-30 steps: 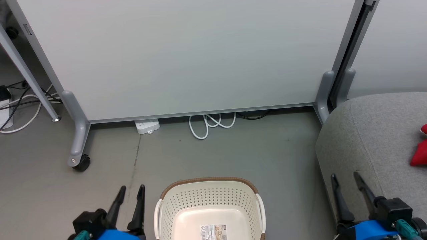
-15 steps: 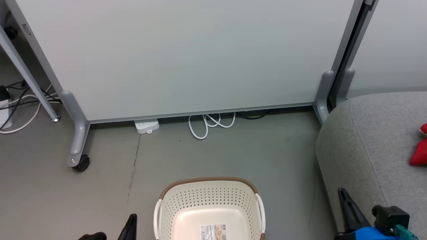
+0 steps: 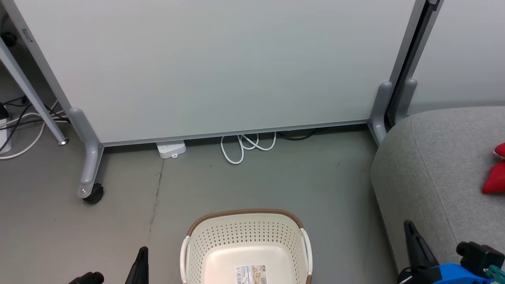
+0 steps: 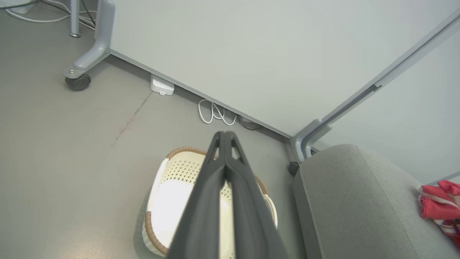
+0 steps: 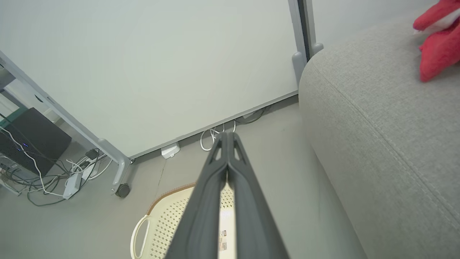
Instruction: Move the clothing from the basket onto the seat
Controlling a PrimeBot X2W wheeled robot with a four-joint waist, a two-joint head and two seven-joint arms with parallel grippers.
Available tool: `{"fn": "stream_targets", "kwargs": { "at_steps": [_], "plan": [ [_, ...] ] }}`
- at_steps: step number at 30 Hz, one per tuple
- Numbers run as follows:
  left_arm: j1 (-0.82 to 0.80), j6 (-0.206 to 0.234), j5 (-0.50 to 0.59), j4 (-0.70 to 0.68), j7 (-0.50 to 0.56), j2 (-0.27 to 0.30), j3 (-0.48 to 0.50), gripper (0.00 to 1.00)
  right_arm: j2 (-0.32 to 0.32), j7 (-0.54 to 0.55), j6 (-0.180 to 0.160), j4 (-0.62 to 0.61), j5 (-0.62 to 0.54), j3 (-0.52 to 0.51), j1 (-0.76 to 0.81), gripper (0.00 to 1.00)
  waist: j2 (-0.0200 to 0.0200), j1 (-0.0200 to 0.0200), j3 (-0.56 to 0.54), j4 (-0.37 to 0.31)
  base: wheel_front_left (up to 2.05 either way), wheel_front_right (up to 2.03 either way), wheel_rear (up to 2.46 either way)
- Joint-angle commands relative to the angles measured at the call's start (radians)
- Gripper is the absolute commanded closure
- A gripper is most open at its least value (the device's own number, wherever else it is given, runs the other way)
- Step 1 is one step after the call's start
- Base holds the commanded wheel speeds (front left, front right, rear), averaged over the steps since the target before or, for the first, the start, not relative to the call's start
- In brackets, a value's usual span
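Left end effector (image 4: 223, 133) and right end effector (image 5: 226, 135) are clenched on nothing, flanking the basket (image 3: 244, 215), its visible bottom bare; red clothing (image 3: 495, 175) lies on the seat (image 3: 434, 165), rightward, nearer the right one.

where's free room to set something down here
The sofa is bare from its rounded edge nearest the basket across to the red clothing. The floor lies open between the basket and the partition. Cluttered: the white cable and power strip along the partition's foot.
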Motion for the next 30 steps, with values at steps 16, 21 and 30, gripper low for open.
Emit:
{"fn": "stream_targets", "kwargs": {
  "at_steps": [16,21,30],
  "plan": [
    [-0.039,-0.002,-0.228,-0.066,0.064,0.004,0.05,1.0,-0.003,0.031,0.0,0.004,0.286,-0.012,-0.066,1.0,-0.0001,0.0,0.003,-0.009,0.0,0.0,0.0],
    [-0.042,-0.003,-0.288,-0.08,0.082,0.004,0.063,1.0,-0.003,0.039,-0.001,0.008,0.362,-0.014,-0.075,1.0,-0.0001,0.0,0.004,-0.012,0.0,0.0,0.0],
    [-0.048,-0.003,-0.388,-0.101,0.112,0.005,0.083,1.0,-0.003,0.052,-0.001,0.016,0.487,-0.017,-0.09,1.0,-0.0001,0.0,0.005,-0.017,0.0,0.0,0.0]
  ]
}}
